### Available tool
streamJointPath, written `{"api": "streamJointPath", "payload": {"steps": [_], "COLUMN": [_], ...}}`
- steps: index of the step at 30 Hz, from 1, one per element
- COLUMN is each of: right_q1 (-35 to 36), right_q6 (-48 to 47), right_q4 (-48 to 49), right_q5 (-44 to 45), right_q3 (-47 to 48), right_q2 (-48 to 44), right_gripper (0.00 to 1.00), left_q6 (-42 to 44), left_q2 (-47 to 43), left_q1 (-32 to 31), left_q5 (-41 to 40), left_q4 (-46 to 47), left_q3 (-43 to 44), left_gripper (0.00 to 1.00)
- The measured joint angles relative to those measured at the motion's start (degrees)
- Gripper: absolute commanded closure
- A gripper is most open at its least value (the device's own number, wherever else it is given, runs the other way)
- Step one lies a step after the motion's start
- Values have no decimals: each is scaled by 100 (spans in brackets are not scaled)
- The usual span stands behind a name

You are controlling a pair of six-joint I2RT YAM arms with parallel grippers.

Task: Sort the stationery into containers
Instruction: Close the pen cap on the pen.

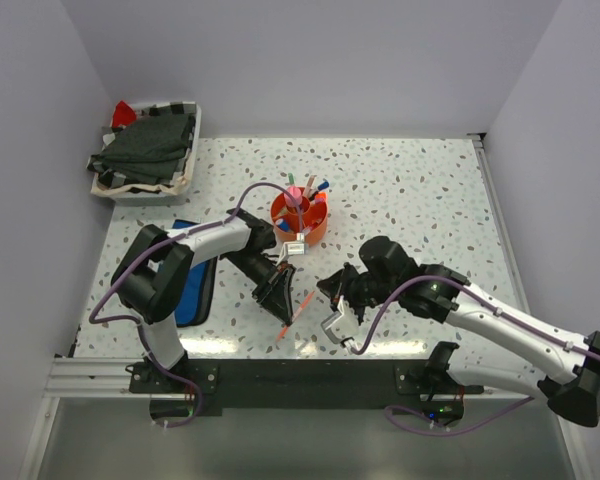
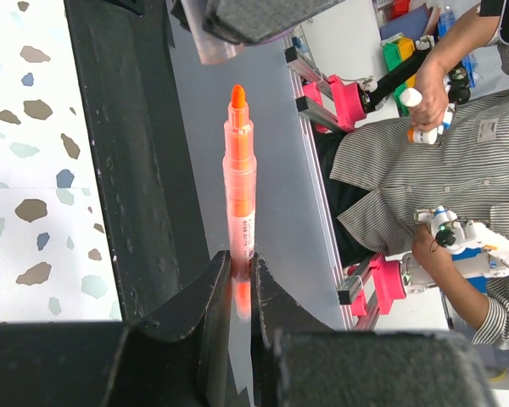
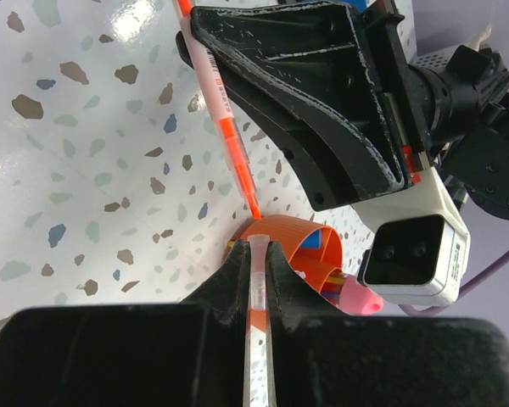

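Note:
My left gripper is shut on a thin orange pen, which sticks out past the fingertips. From above, the pen slants over the table between the two grippers. My right gripper is shut on a small clear cap. One pointed orange end of the pen lies just beyond that cap. The round orange organiser stands behind, with several pens and a pink tube in it. A flat blue pouch lies under the left arm.
A white tray of dark cloth sits at the far left corner. The black front rail runs along the near edge. Walls close in the table on three sides. Past the near edge, a person is seen from the left wrist.

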Motion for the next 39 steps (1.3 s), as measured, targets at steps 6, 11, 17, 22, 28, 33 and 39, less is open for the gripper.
{"api": "streamJointPath", "payload": {"steps": [6,11,17,22,28,33,39], "right_q1": [0,0,0,0,0,0,0], "right_q6": [-24,-26,-68,-87,-166,-234,-291], "right_q4": [-35,-35,-42,-33,-52,-146,-372], "right_q5": [2,0,-4,-13,-55,-138,-140], "right_q3": [9,9,28,72,87,146,216], "right_q2": [46,50,120,197,267,273,269], "right_gripper": [100,100,100,100,100,100,100], "left_q6": [2,2,4,7,4,7,4], "left_q2": [0,2,52,118,197,227,234], "left_q1": [-2,-2,-4,-15,-22,-22,-22], "left_q5": [0,0,2,2,20,37,39], "left_q4": [0,0,0,0,-2,0,-2], "left_q3": [2,0,0,2,11,37,57], "left_gripper": [100,100,100,100,100,100,100]}}
